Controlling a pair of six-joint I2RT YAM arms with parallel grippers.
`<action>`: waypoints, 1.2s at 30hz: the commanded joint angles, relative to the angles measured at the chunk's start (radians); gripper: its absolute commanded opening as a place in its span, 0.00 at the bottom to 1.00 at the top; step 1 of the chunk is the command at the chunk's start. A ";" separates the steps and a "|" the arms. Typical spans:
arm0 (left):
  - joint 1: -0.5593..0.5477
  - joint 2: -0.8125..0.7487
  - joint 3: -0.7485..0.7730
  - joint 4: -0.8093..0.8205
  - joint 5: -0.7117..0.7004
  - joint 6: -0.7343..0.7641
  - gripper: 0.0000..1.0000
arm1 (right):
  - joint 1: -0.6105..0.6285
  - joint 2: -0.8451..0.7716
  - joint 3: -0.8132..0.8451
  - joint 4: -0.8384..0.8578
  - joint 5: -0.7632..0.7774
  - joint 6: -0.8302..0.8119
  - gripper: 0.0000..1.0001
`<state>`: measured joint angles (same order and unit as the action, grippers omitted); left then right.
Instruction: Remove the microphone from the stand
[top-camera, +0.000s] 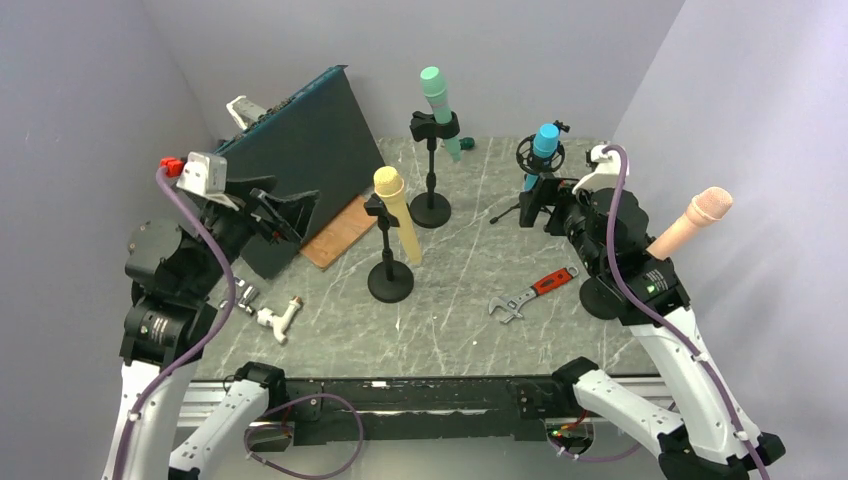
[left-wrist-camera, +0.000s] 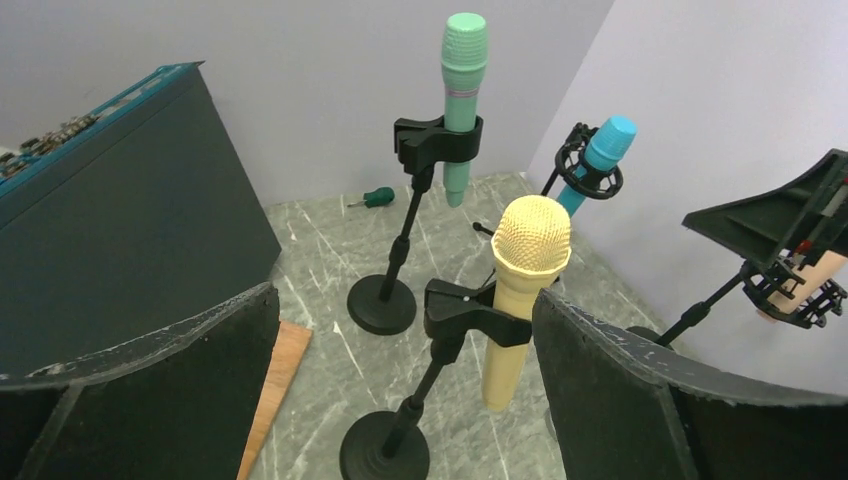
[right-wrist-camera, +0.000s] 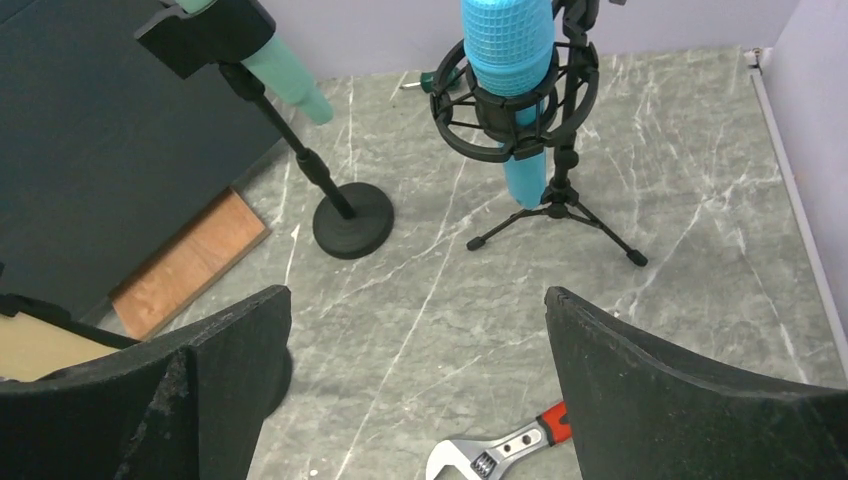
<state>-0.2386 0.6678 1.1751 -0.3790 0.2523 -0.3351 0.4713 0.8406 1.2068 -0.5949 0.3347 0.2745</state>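
Left gripper (left-wrist-camera: 405, 300) and right gripper (right-wrist-camera: 418, 295) gape empty (yellow microphone (left-wrist-camera: 528, 262) seemingly untouched in its stand (left-wrist-camera: 383, 458)).

We see the near stand (top-camera: 390, 283) in the middle, the far stand (top-camera: 431, 210) behind it, a tripod (right-wrist-camera: 558, 200) right of that, a panel (top-camera: 300, 140) leaning at left, and a wrench (top-camera: 530, 293) front right.

Yellow microphone (top-camera: 398, 215), green microphone (top-camera: 437, 98), blue microphone (top-camera: 546, 140), grey white-veined table (top-camera: 440, 330).

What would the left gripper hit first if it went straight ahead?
Most likely the yellow microphone, clipped in its stand dead ahead of the open left gripper; exact depth is unclear.
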 joint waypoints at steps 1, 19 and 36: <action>0.005 0.072 0.091 0.063 0.071 -0.003 0.99 | 0.004 0.013 0.033 0.024 -0.038 0.026 1.00; 0.010 0.094 -0.053 0.183 0.053 0.152 0.99 | 0.003 0.305 0.069 0.032 0.007 0.098 1.00; 0.027 0.096 -0.132 0.234 0.074 0.143 0.99 | 0.258 0.300 0.005 0.461 -0.493 -0.040 1.00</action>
<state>-0.2169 0.7647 1.0477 -0.2096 0.3000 -0.1959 0.6487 1.1713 1.1450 -0.2565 -0.0845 0.2985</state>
